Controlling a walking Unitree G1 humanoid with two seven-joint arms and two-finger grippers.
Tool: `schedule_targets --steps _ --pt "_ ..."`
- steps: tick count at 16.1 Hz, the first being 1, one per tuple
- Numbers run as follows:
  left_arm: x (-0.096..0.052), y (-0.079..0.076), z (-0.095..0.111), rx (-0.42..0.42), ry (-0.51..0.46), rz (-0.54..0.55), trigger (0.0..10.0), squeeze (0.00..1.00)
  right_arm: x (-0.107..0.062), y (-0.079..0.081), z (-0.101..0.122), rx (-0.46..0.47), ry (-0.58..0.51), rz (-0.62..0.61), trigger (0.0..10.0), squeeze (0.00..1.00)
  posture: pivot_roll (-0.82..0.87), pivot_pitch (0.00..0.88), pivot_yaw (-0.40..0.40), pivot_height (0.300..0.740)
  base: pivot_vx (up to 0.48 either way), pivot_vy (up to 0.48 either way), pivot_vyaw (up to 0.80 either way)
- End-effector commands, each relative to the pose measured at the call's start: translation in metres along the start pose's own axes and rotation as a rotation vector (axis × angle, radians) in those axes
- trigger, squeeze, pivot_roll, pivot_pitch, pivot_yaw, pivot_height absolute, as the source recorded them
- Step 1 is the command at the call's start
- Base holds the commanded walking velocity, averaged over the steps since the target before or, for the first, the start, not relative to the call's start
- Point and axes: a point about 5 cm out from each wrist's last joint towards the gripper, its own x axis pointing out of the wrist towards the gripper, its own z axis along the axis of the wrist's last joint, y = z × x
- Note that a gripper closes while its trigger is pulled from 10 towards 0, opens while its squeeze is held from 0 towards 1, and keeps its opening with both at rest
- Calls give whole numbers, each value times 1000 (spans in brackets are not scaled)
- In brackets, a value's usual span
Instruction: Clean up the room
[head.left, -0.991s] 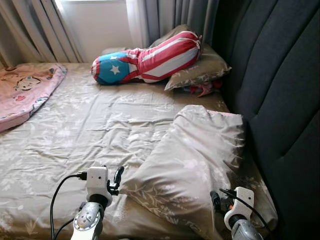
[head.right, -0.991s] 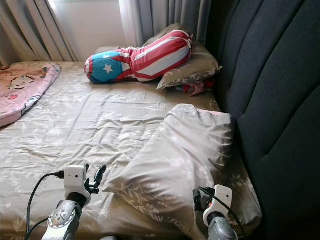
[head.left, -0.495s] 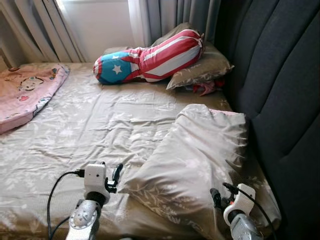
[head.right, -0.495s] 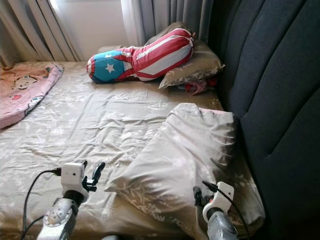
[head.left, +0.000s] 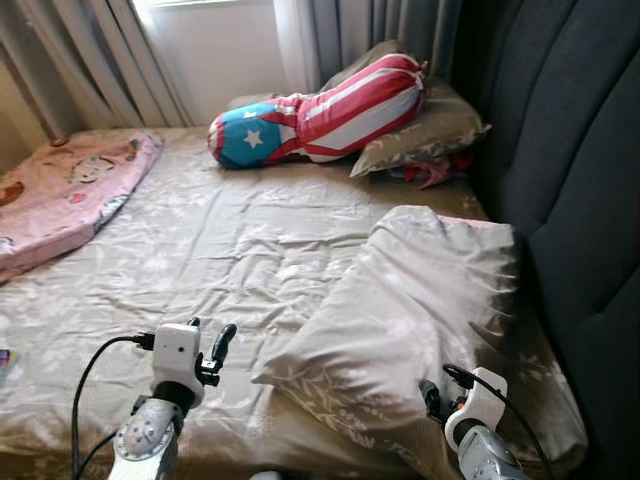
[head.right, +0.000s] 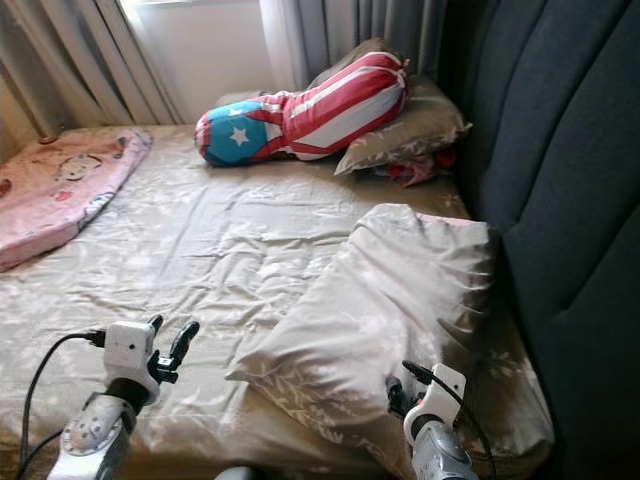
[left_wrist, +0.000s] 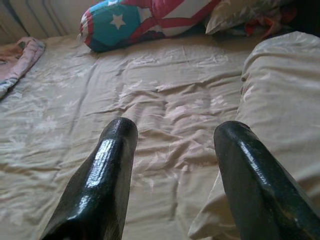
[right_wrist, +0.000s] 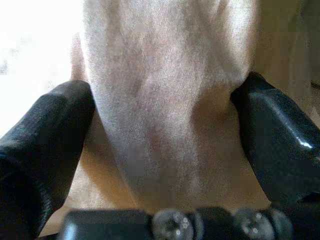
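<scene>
Our view has swung a little; the big beige leaf-print pillow (head.left: 405, 320) lies unmoved beside the headboard. Right gripper (right_wrist: 160, 145) straddles its corner, fingers spread; left gripper (left_wrist: 172, 170) hovers spread beside it. The grab looks next.

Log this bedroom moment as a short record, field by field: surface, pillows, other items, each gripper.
surface: bed with a wrinkled beige leaf-print sheet, dark padded headboard on the robot's right
near pillow: beige pillow lying askew by the headboard
far items: flag-pattern bolster resting on a second pillow, red cloth beside it
left edge: pink blanket
left gripper: open, over the sheet beside the near pillow
right gripper: open, fingers either side of the near pillow's edge
</scene>
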Motion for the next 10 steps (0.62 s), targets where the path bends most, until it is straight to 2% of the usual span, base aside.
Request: schedule_targets --steps 1,6,10 --pt "-2 3 2 8 7 -6 10000 0 -1 2 -12 -17 62 -20 10000 0 111 0 101 660 0 0 0" --pt "-13 2 5 16 33 -20 10000 0 -6 -16 -27 -58 141 -114 10000 0 124 0 107 660 0 0 0" --pt "-17 2 7 17 44 -19 10000 0 -9 -14 -39 -78 218 -128 10000 0 130 14 102 660 0 0 0"
